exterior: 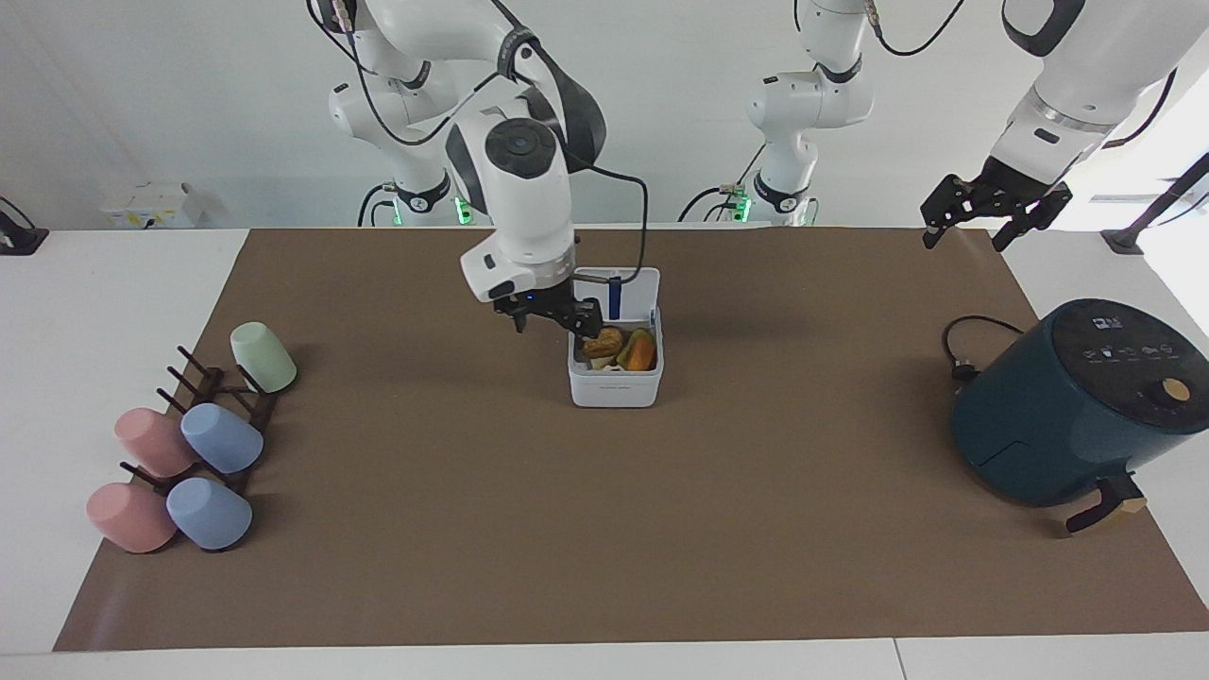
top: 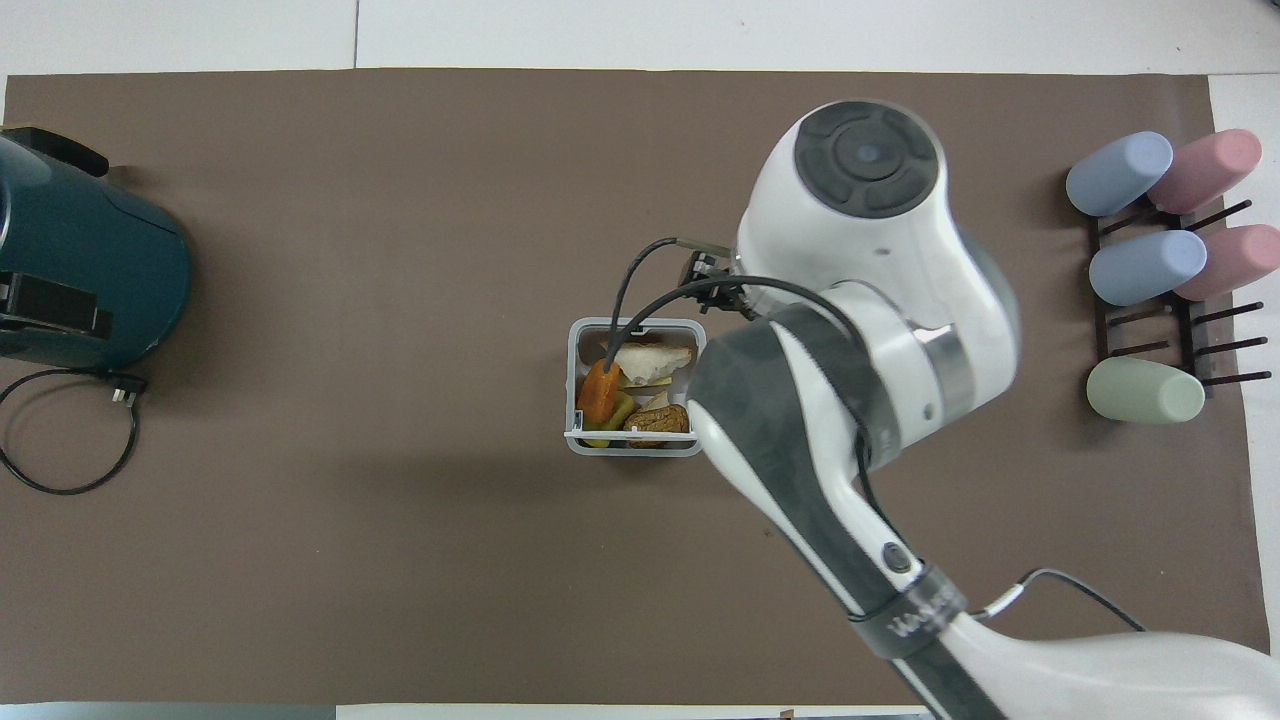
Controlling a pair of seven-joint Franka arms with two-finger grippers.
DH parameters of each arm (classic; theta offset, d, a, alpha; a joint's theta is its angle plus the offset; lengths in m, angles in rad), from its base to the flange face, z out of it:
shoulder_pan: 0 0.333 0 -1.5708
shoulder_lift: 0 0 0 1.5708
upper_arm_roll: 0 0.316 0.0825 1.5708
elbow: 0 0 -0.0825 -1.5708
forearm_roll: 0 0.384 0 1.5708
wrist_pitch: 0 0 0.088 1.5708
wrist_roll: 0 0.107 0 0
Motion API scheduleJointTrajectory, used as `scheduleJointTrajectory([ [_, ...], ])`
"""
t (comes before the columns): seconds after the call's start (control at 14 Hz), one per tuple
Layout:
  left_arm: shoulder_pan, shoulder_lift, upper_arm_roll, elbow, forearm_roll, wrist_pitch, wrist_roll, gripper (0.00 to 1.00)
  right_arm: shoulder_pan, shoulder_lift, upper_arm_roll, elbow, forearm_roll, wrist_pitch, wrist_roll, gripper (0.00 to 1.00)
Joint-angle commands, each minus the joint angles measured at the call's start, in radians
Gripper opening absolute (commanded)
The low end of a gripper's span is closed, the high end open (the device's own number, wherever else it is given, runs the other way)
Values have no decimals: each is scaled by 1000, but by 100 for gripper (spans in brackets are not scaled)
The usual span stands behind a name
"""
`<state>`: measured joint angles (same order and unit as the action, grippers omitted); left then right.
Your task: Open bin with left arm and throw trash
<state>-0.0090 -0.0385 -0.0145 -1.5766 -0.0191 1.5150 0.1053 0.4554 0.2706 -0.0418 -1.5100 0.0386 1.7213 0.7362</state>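
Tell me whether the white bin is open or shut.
Open. The bin's lid stands upright, blue stripe showing, and the trash lies exposed inside.

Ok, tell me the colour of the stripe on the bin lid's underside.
Blue, a short stripe on the raised white lid of the bin; clearest in the facing view.
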Motion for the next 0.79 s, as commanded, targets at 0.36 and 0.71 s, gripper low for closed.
scheduleJointTrajectory([
  [0.36,-3,-34,-1,-39,16,16,-13,100,-297,-211,10,27,-26,-347,-443,100],
  [0.71,-3,-34,-1,-39,16,16,-12,100,-420,-312,17,-163,-82,-220,-622,100],
])
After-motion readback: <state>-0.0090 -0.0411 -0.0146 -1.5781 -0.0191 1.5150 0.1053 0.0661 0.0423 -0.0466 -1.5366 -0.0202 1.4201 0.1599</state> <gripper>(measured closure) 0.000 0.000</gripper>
